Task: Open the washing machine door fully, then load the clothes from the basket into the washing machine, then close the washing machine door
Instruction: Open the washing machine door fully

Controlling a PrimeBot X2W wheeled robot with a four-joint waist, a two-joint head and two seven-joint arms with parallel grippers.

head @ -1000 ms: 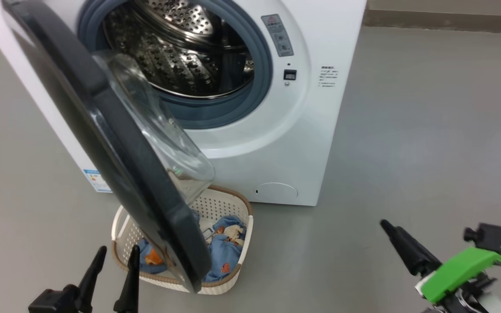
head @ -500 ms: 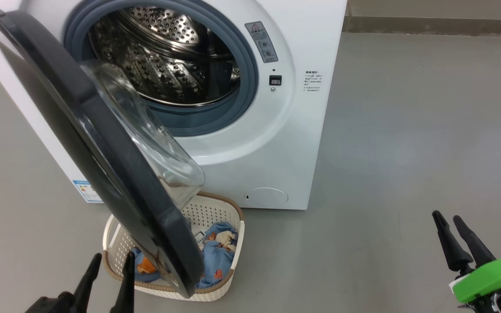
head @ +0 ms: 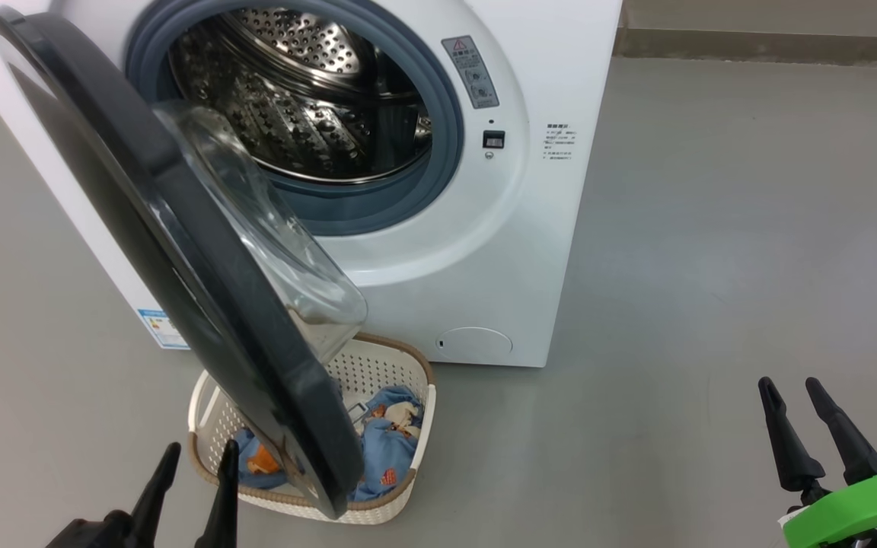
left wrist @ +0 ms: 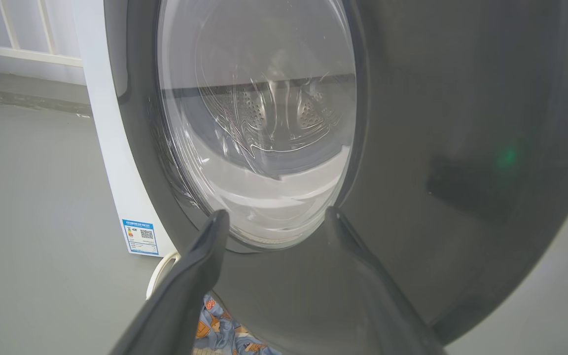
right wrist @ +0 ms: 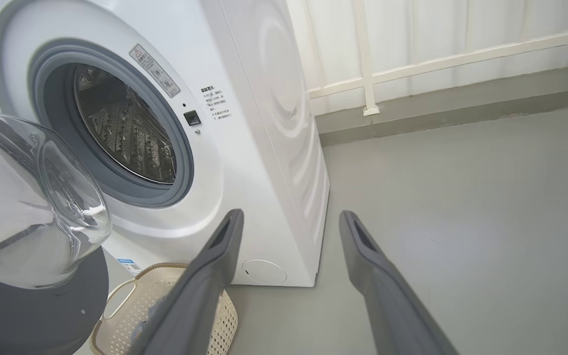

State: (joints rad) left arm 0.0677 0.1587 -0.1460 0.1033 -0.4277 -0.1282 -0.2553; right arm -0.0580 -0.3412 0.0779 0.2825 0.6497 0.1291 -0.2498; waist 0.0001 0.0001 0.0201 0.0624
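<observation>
L gripper spread, empty, facing door outer face near its lower rim. R gripper spread, empty, well apart. Under door on floor: basket w/ clothes. Soft, light, so pinch a bunched fold. Door looks stiff, glossy, prob slippery; push at rim. Behind: drum, empty.

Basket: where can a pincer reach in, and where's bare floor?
Free: the right half of the basket, between the washing machine door and its right rim, where the clothes show. Bare floor right of the washing machine, ahead of the right pincer. Crowded: the basket's left half, overhung by the door, beside the left pincer.
</observation>
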